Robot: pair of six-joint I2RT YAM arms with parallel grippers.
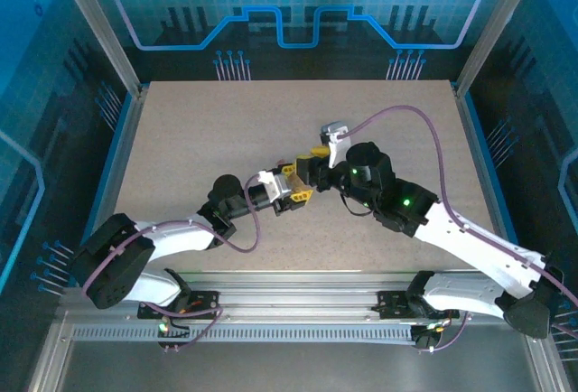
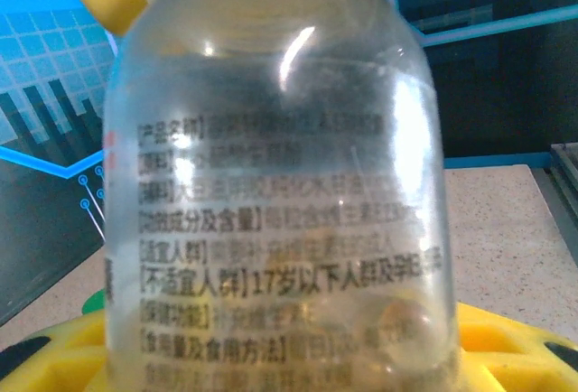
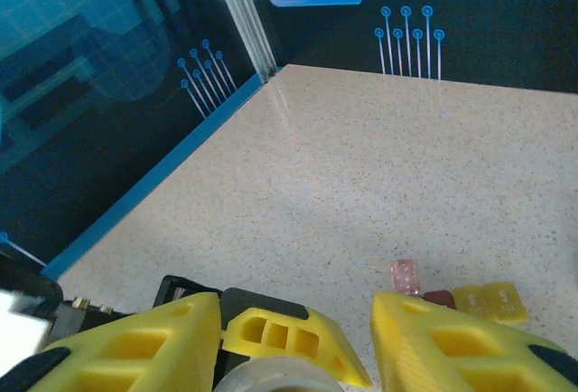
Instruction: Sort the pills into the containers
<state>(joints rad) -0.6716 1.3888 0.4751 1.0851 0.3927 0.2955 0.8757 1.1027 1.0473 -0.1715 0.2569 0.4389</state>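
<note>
**Bottle on the left, boxes on the right**

My left gripper is clamped on a clear bottle with one pale pill low inside (blurred). My right gripper has its jaws apart and holds nothing. Its camera finds the yellow box and red-brown box side by side on the table — contents unclear.

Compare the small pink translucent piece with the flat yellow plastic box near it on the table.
The small pink translucent piece lets light through; the flat yellow plastic box is opaque. The pink piece stands upright; the yellow box lies low, like two squares side by side. The yellow box covers more table. Both rest on the speckled table, a dark red-brown box between them.
</note>
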